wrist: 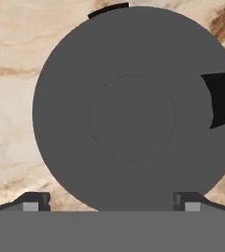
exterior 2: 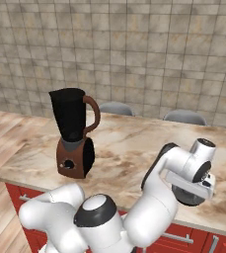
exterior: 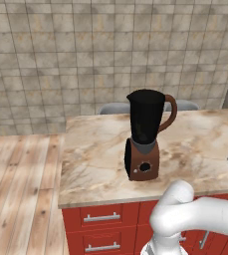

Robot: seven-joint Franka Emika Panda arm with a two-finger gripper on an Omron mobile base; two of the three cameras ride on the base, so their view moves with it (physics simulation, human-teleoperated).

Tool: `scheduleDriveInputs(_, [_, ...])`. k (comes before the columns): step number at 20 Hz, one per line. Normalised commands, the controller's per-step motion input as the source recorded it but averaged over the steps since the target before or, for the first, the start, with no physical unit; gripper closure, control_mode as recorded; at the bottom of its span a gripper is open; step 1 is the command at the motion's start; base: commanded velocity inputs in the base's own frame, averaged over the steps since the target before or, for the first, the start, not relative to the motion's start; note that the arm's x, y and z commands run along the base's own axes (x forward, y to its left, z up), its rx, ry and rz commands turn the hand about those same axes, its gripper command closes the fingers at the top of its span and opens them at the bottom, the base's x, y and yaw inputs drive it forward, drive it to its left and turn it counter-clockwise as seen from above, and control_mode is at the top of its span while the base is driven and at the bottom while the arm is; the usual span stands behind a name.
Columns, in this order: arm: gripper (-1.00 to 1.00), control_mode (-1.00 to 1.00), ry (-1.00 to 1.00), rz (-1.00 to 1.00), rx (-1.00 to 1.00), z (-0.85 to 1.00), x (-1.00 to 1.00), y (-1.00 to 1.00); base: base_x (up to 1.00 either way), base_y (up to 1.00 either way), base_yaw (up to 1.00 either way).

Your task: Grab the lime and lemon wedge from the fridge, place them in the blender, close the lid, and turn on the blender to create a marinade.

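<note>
So the blender [exterior: 146, 137] is parked on the marble counter [exterior: 95, 154], brown base with the dark knob faced toward the cameras and the tall black jug stood upright on top, handle curved off to about 3 o'clock in both base views. The jug's top is seen uncapped.

The lid [wrist: 133, 108] is laid flat on the counter, well apart from the blender, out toward 3 o'clock of it. In the hand view it's looked at straight down: a dark grey disc with a faint round centre knob outlined in the middle, and a black wedge shape is noticed at its 3 o'clock edge, can't be told what that is.

The end effector [wrist: 111, 202] is hung right over the lid, fingers spread wide apart, one tip at 7 o'clock and one at 5 o'clock of the disc. Nothing is gripped, and whether the tips are touching the lid can't be told.

Red cabinets [exterior: 103, 229] with silver handles are seen under the counter, two grey chair backs [exterior 2: 149, 112] behind it, tiled wall [exterior: 110, 50] at 12 o'clock.
</note>
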Motion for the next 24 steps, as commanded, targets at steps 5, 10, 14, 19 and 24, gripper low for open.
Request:
scheduleDriveInputs(5, [-1.00,-1.00,-0.05,0.00,-0.16,-0.01,0.29,-0.02,0.00,0.00,0.00])
scheduleDriveInputs(10, [-1.00,-1.00,-0.05,0.00,-0.15,0.00,0.31,-0.03,0.00,0.00,0.00])
scheduleDriveInputs(14, [-1.00,-1.00,0.02,0.00,-0.01,-0.02,0.00,-0.03,0.00,0.00,0.00])
scheduleDriveInputs(19, [-1.00,-1.00,0.01,0.00,0.07,-0.13,-0.01,-0.47,0.00,0.00,0.00])
scheduleDriveInputs(24, [-1.00,-1.00,0.01,-0.02,0.08,-0.01,0.00,-0.17,0.00,0.00,0.00])
